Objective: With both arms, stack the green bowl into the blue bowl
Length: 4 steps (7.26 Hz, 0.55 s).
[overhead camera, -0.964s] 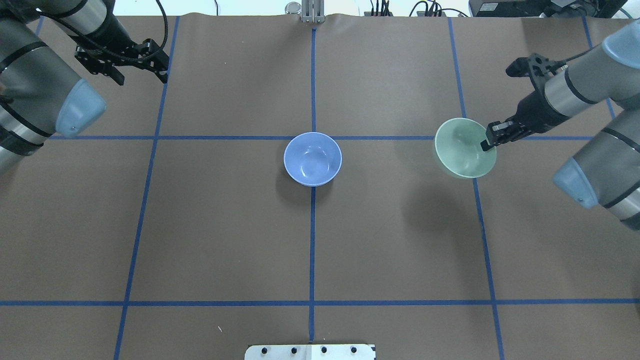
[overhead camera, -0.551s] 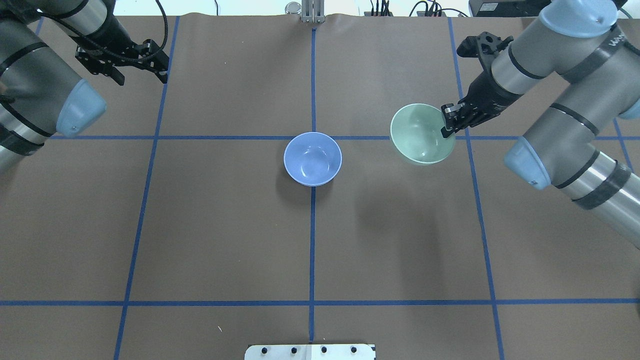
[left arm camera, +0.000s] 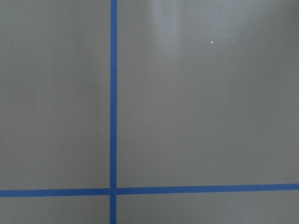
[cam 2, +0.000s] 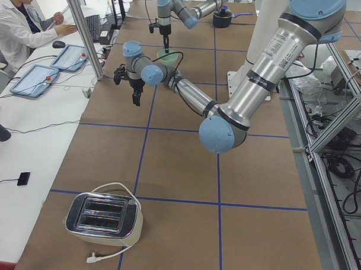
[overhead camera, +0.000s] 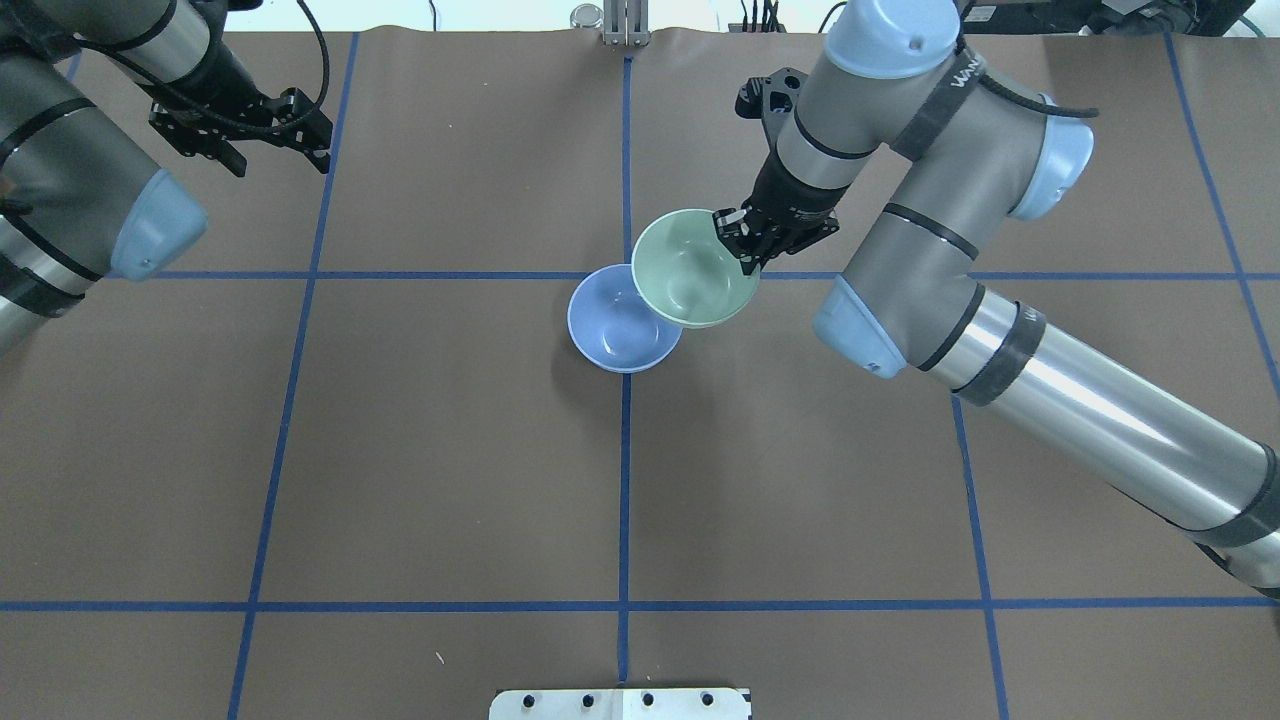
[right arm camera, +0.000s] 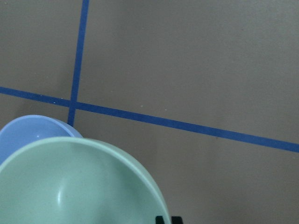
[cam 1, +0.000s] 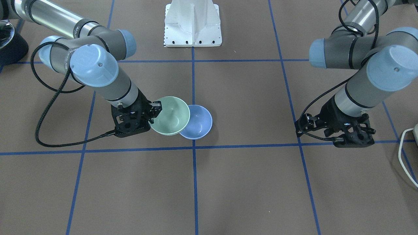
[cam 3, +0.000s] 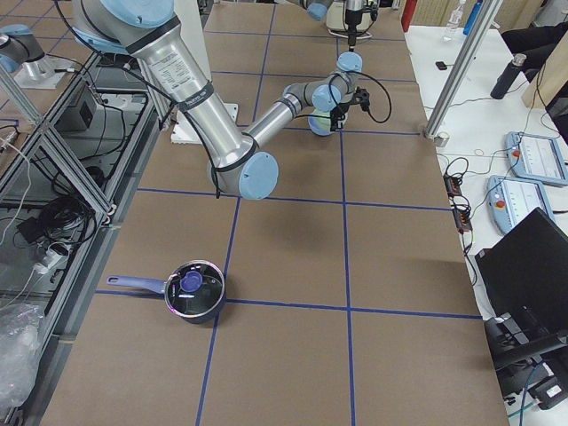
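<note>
Green bowl (overhead camera: pixel 695 268) hangs off the right gripper (overhead camera: pixel 745 255), near the table (overhead camera: pixel 450 450) centre. Fingers are clamped on its rim on the side toward the robot's right, one inside the bowl and one outside. Bowl is round, so no long axis to report. Mouth faces up, and the interior shows in both the overhead and front-facing views. Some tilt is possible, but the direction can't be told.

Green bowl sits higher than the blue bowl (overhead camera: pixel 610 335) and off-centre from it. In the overhead view it covers the blue bowl's far-right rim. In the front-facing view it covers the rim on the robot's right side. Can't tell whether the two bowls touch. Right wrist view agrees: green rim fills the bottom left, with a sliver of blue rim behind it.

Blue bowl rests on the table, mouth up, at the crossing of two blue tape lines (overhead camera: pixel 624 450).

Left gripper (overhead camera: pixel 280 160) is at the far left of the table, well apart from both bowls. Its fingers are spread apart with nothing between them. Left wrist view shows only table and tape.

Off to the sides: a toaster (cam 2: pixel 103 215) at the table end on the robot's left, and a lidded pot (cam 3: pixel 193 291) at the end on its right. White pedestal (cam 1: pixel 192 23) stands at the robot's edge of the table.
</note>
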{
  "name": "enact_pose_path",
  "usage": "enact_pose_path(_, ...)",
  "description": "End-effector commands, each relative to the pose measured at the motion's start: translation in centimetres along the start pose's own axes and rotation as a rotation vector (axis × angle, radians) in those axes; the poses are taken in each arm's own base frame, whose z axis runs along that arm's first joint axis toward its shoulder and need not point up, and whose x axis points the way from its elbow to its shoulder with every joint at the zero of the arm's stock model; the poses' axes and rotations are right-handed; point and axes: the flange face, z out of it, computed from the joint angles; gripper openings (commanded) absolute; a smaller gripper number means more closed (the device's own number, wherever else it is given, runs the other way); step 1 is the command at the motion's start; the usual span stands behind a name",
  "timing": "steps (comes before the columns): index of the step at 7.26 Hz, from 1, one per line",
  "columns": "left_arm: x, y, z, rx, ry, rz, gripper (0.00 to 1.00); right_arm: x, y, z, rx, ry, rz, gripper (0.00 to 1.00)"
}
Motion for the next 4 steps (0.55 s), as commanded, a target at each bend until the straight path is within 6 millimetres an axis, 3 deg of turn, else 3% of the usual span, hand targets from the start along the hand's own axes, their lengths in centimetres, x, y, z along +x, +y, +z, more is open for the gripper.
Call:
enact_pose_path(1,-0.3,-0.1,0.3,-0.001,-0.002,-0.002,0.97,-2.2,-0.8,2.3,0.013,-0.018,-0.026,0.12)
enact_pose_path(4,-0.3,-0.1,0.4,-0.002,-0.003,-0.003,0.97,-3.8,-0.4,3.4,0.018,-0.049,-0.024,0.13)
